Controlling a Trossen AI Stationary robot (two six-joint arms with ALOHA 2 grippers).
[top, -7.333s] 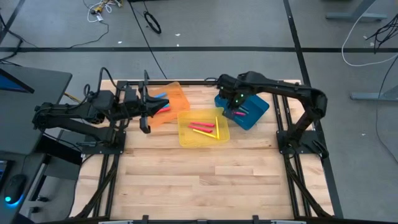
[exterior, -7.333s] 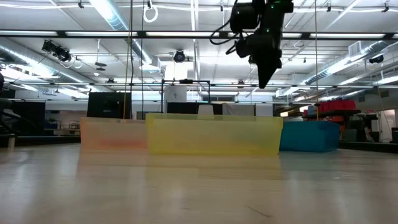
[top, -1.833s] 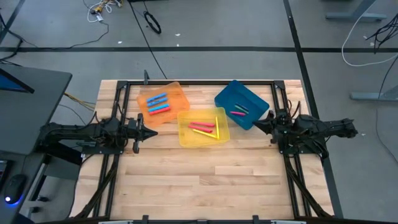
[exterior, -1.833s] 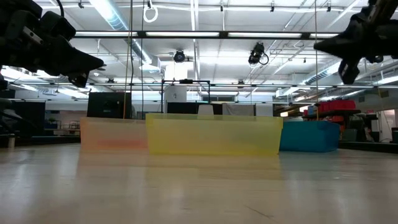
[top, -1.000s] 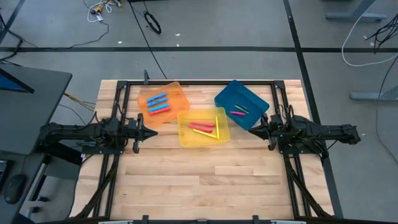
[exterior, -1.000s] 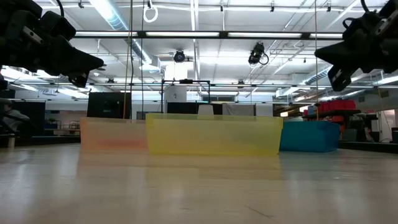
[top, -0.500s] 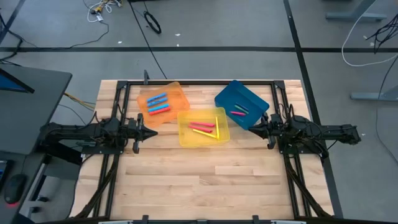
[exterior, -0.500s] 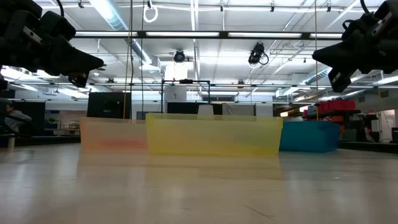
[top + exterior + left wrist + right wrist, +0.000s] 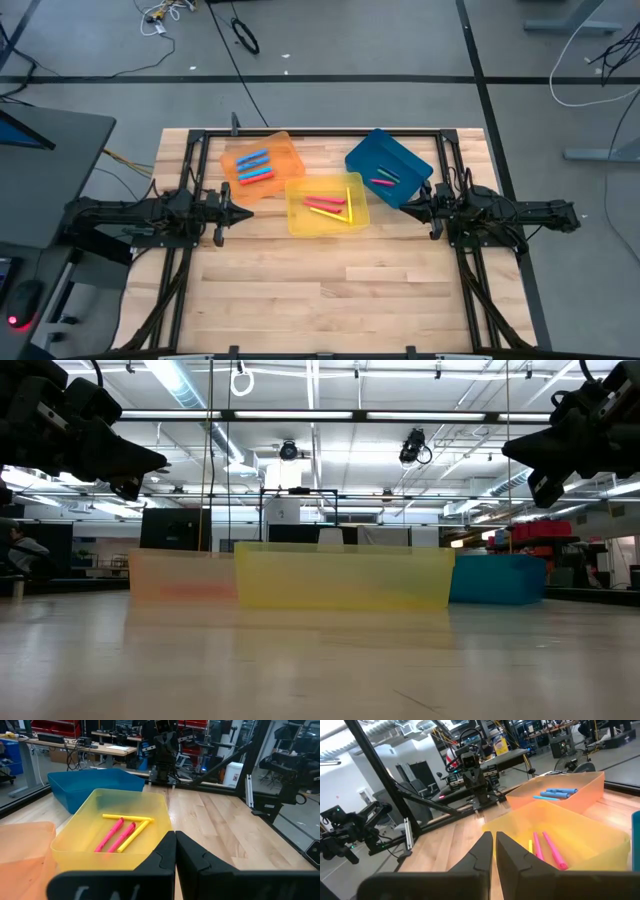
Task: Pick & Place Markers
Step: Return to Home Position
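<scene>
Markers lie flat in three trays. Blue and red ones [image 9: 252, 167] are in the orange tray [image 9: 283, 150]. Pink and yellow ones [image 9: 328, 205] are in the yellow tray [image 9: 300, 222]. A pink and a green one [image 9: 385, 179] are in the blue tray [image 9: 372, 150]. My left gripper [image 9: 245, 211] is shut and hovers level, left of the yellow tray. My right gripper [image 9: 405, 208] is shut and hovers level, right of the yellow tray and near the blue tray's near corner. In the left wrist view the shut fingertips [image 9: 175, 834] point at the bare wood just right of the yellow tray.
The three trays sit close together at the table's far middle. Bare wood [image 9: 330, 290] fills the near half of the table. Black frame rails [image 9: 440, 160] run along the table's left, right and far edges. A person [image 9: 20, 548] sits far off in the room.
</scene>
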